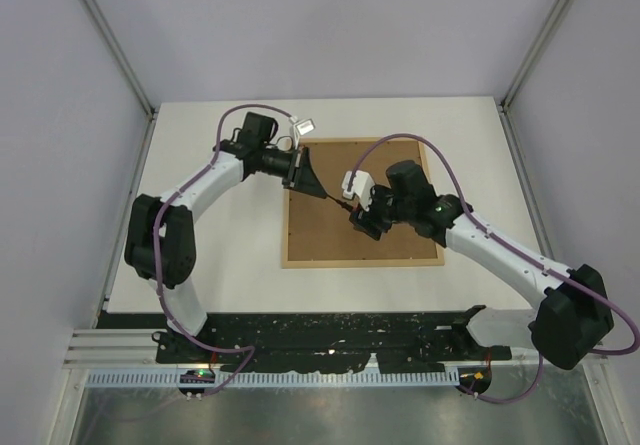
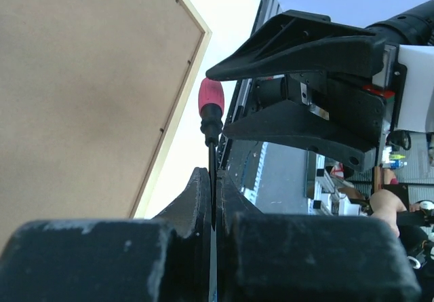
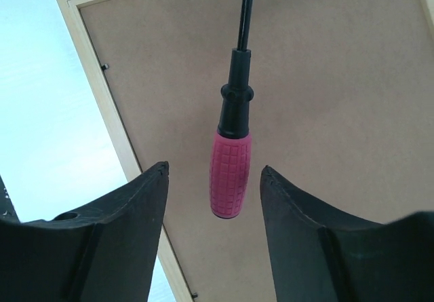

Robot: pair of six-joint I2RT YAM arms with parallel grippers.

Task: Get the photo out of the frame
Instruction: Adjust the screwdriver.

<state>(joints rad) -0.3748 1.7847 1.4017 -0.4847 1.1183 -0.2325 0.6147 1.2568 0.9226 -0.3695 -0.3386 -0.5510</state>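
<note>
From above, the frame (image 1: 330, 240) lies back up on the table (image 1: 210, 265), its brown board showing and the photo hidden from this side. The left gripper (image 1: 305, 178) hangs over the frame's upper left part and the right gripper (image 1: 362, 223) near its middle, with a screwdriver (image 1: 335, 199) spanning between them.

The left wrist view shows its jaws clamped on the screwdriver's thin shaft, with the pink handle pointing away between the right gripper's spread fingers.

In the right wrist view the fingers stand apart on either side of the pink handle, with a gap on each side and no contact. The frame's brown back lies beneath.
</note>
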